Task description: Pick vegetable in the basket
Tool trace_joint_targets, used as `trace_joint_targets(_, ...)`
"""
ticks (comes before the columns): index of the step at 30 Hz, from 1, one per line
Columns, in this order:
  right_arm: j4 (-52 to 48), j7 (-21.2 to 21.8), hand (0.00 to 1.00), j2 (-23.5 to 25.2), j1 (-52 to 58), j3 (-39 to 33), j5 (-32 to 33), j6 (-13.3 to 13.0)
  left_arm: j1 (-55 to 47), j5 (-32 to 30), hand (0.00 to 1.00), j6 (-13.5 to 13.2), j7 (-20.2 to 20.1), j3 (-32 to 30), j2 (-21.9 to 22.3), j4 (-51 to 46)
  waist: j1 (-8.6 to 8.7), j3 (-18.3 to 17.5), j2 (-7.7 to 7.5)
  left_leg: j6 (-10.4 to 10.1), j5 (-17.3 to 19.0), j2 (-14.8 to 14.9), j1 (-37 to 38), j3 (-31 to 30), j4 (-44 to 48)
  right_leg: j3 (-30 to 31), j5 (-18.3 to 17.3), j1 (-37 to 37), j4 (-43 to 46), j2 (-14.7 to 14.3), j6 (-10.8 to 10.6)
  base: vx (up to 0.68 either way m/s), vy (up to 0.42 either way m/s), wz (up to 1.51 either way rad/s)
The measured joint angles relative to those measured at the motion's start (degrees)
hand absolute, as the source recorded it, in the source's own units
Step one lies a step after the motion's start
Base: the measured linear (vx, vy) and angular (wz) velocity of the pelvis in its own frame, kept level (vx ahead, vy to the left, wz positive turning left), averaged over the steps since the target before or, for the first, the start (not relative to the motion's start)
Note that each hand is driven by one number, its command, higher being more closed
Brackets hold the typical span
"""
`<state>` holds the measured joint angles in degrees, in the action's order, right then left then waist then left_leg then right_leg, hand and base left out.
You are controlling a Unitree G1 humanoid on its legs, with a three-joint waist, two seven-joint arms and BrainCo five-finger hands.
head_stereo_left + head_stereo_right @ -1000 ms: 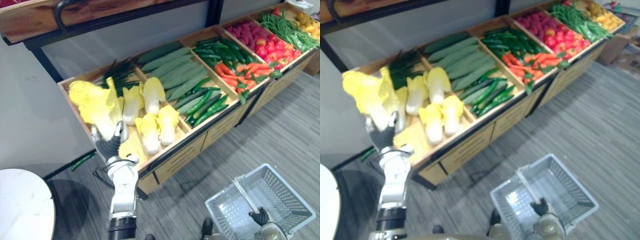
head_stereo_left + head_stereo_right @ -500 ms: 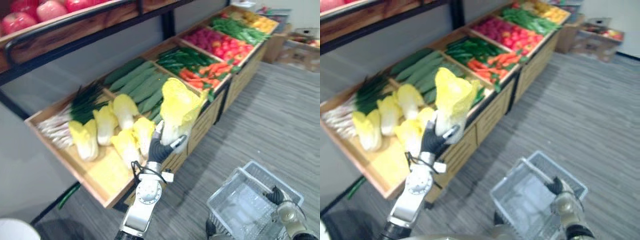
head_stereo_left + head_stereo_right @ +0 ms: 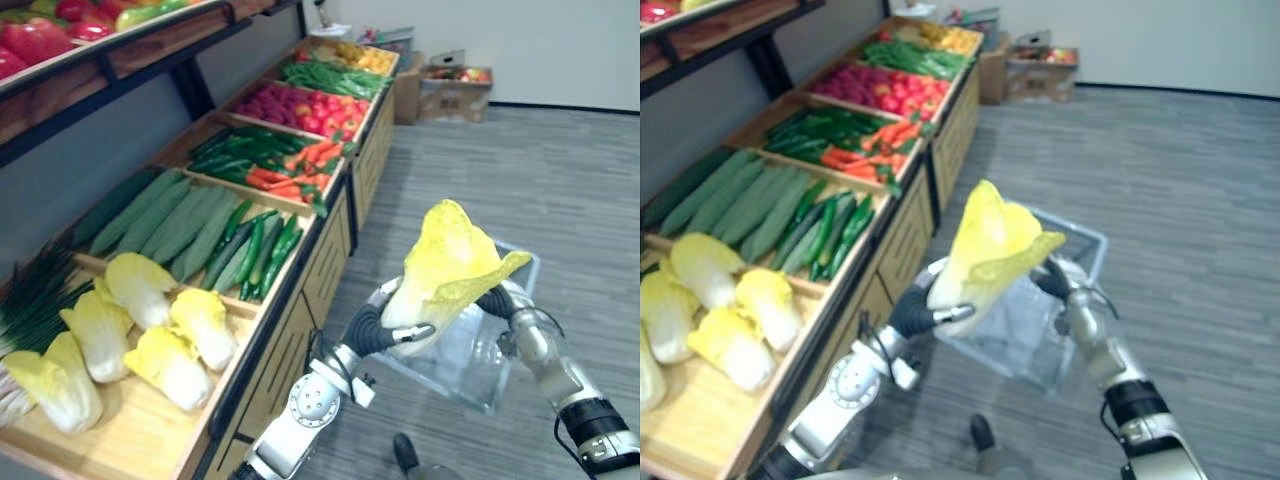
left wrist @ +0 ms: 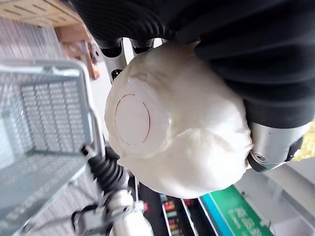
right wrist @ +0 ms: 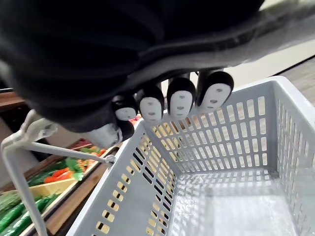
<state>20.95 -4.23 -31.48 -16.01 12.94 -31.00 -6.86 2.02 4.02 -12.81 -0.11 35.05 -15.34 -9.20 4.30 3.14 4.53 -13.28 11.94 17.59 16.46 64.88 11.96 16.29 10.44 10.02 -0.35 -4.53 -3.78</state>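
Left hand: my left hand (image 3: 368,328) is raised in front of me, its fingers and thumb wrapped round the pale base of a cabbage (image 3: 445,265).
Cabbage: it is held upright in the air, yellow leaves fanning upward. In the head views it sits in front of the basket, not inside it. My left wrist view shows its round white cut end facing the camera, with the basket just beside.
Right hand: my right hand (image 3: 497,302) is close behind the cabbage, fingers curled round the basket's handle.
Basket: a grey plastic basket (image 5: 226,142) with slotted walls hangs from my right hand above the grey floor, with nothing inside it.
Stand: a wooden stand (image 3: 322,262) runs along my left side.
On the stand: more cabbages (image 3: 195,325) lie nearest me, then cucumbers (image 3: 175,215) and long green peppers (image 3: 262,250), then carrots (image 3: 300,165) farther along.
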Motion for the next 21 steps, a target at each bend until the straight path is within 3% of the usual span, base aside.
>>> trace_joint_targets(6,-4.6,3.7,1.0,-5.1,-1.9,8.2,0.6,-2.9,2.9,0.4,1.0,-0.8,-4.0,4.5,-5.0,0.0,0.05,1.0,-0.55,-0.3,1.3,1.1,0.7,2.2,2.4,1.0,0.0,0.2,0.8,-0.6,0.0,-0.09,0.004,-0.11)
trace_joint_targets(10,-5.3,7.0,1.0,-6.8,-1.9,12.9,2.3,-3.8,4.2,-0.4,1.0,-1.1,-5.0,7.3,-5.6,2.7,-0.05,1.2,-0.95,-0.2,1.6,1.2,0.6,2.2,2.9,1.0,0.0,0.4,1.2,-0.5,0.0,-0.08,-0.007,0.01)
trace_joint_targets(15,-9.9,8.7,1.0,-7.0,-2.2,15.1,3.0,-4.0,9.5,-7.6,1.0,-0.9,-4.7,7.8,-2.4,17.3,0.22,1.7,-1.73,-0.3,2.3,1.7,0.2,2.1,4.3,1.0,0.0,0.6,1.6,-0.4,0.0,-0.08,-0.014,0.01)
trace_joint_targets(21,-8.8,8.7,1.0,-7.6,-5.2,15.3,4.6,-3.5,13.1,-18.1,1.0,-5.2,-0.7,6.1,4.0,27.2,0.3,2.0,-2.14,-0.2,2.5,1.8,-0.1,2.2,4.5,0.9,0.0,0.8,1.2,-0.1,0.0,-0.04,-0.006,0.02)
